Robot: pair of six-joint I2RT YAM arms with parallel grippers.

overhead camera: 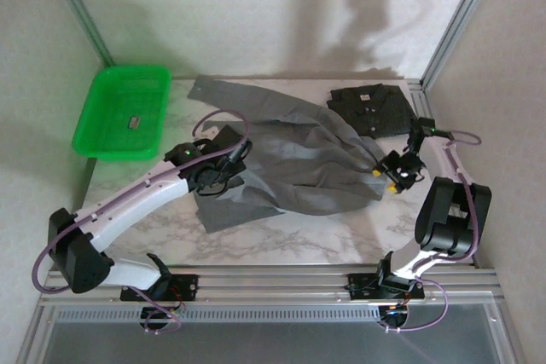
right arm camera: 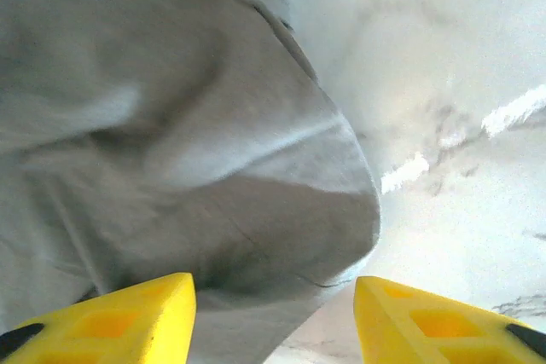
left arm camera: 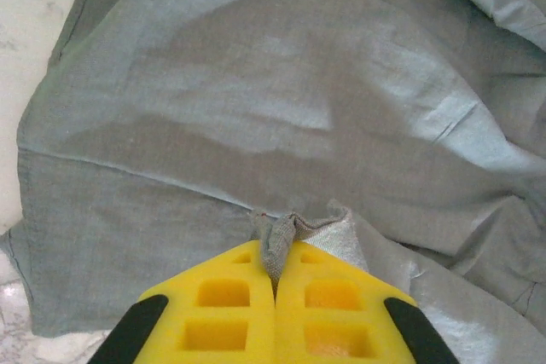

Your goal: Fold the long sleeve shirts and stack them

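A medium grey long sleeve shirt [overhead camera: 290, 159] lies rumpled across the middle of the marble table. My left gripper [overhead camera: 229, 162] is shut on a pinch of its fabric [left arm camera: 281, 240] at the shirt's left side, with the cloth [left arm camera: 256, 108] spread out beyond the yellow fingers [left arm camera: 222, 313]. My right gripper [overhead camera: 386, 176] stands open at the shirt's right edge, and a rounded fold of grey cloth [right arm camera: 256, 202] bulges just ahead of its two yellow fingers [right arm camera: 136, 313] without being clamped. A folded charcoal shirt [overhead camera: 373, 106] lies at the back right.
A green plastic tray [overhead camera: 107, 130] with a small dark item [overhead camera: 135, 122] in it sits at the back left. Bare marble [right arm camera: 444, 125] shows to the right of the grey shirt. Metal frame posts [overhead camera: 452, 31] and white walls close in the table.
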